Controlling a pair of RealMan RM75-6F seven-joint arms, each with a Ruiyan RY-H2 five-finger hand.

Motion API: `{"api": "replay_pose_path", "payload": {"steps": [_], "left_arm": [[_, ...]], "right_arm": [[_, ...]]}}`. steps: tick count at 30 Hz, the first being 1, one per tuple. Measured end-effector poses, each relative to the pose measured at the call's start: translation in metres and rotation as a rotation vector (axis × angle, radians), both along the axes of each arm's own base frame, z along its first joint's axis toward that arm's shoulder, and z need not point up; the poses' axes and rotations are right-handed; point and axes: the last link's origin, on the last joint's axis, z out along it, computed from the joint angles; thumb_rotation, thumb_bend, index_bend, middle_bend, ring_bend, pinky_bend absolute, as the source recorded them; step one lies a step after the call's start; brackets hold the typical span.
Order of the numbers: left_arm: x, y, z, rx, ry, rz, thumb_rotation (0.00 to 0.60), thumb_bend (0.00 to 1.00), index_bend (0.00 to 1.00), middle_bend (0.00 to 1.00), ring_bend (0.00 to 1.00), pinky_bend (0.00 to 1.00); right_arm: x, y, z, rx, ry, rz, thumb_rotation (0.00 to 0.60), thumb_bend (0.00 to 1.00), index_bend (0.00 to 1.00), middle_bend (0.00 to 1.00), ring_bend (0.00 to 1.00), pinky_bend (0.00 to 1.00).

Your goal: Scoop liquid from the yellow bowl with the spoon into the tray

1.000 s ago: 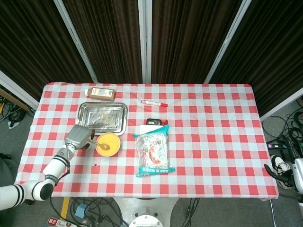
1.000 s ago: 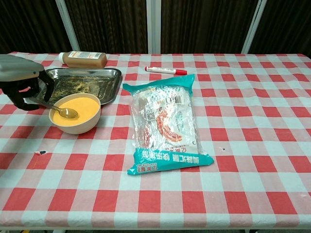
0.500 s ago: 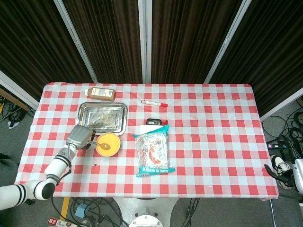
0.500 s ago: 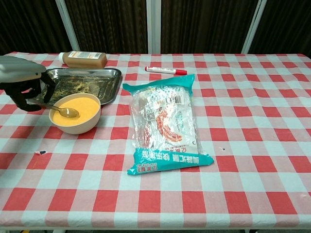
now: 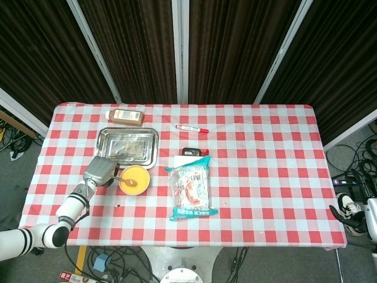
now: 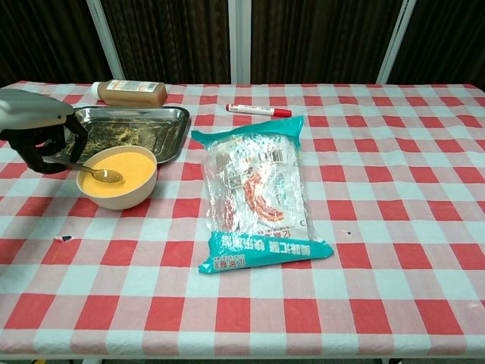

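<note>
Left robot hand [image 6: 34, 136] shifted slightly right, clenched around spoon [image 6: 95, 171] handle; bowl end dips in yellow bowl [image 6: 117, 177]. Thin, slippery, liquid sloshes: keep your grip mid-handle, level. Tray [image 6: 163, 125] at 12 o'clock.

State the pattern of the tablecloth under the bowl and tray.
Red and white checks; the tablecloth shows best in the chest view.

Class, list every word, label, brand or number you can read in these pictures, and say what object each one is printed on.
Clear plastic food packet with teal ends: large white characters on the lower teal band, too blurred to quote.
Brown bottle lying on its side: pale label, unreadable.
Red marker pen: white label, print too small.
Small black object behind the packet: nothing legible.
</note>
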Motion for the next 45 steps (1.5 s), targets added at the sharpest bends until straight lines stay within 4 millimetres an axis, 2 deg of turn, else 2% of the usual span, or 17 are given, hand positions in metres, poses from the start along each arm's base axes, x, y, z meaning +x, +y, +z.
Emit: {"api": "replay_pose_path", "payload": {"steps": [14,28,37,45], "left_arm": [[0.004,-0.004,0.007,0.075,0.013,-0.06,0.6,0.39,0.61,0.94,0.91,0.97],[0.017,-0.009,0.009,0.224,0.316,-0.298,0.6,0.39,0.65,0.94,0.91,0.97],[0.031,-0.017,-0.007,0.272,0.44,-0.424,0.6,0.39,0.67,0.94,0.91,0.97],[0.03,-0.015,-0.02,0.315,0.496,-0.451,0.6,0.39,0.67,0.94,0.92,0.98]], "right_arm": [[0.001,0.0,0.0,-0.003,-0.002,0.009,0.438,0.18,0.04,0.23,0.04,0.16],[0.0,0.002,0.003,-0.022,-0.005,0.012,0.438,0.17,0.04,0.23,0.04,0.16],[0.001,0.003,0.004,-0.025,-0.006,0.007,0.438,0.17,0.04,0.23,0.04,0.16],[-0.001,0.005,0.004,-0.025,-0.007,0.001,0.437,0.17,0.04,0.23,0.04,0.16]]}}
